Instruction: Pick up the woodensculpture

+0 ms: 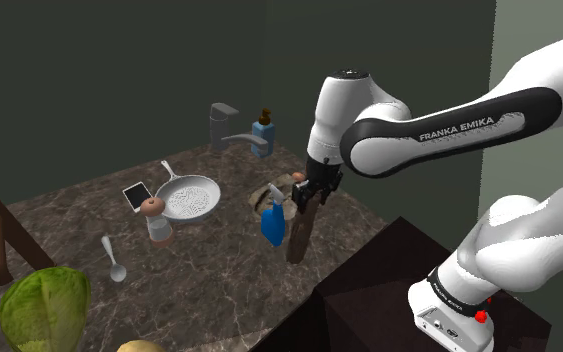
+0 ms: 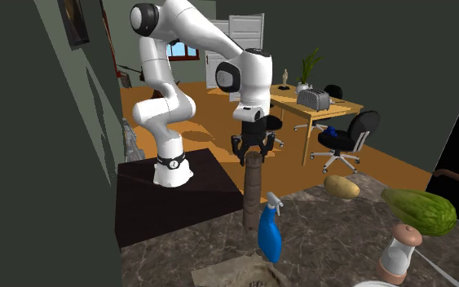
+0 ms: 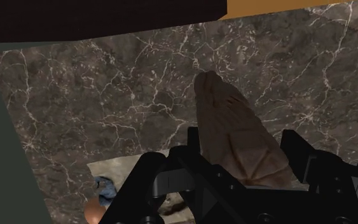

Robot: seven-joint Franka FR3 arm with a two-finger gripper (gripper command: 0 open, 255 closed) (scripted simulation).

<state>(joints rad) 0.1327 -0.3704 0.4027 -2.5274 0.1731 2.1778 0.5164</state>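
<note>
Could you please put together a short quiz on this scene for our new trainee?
1. True or false: the brown sculpture lies flat on the marble counter.
2. What colour is the spray bottle standing beside the sculpture? A) red B) blue C) green
3. Fill in: the gripper sits at the sculpture's top with its fingers ___.

Key: 1 false, it stands upright; 2 B; 3 open, one on either side of the top.
</note>
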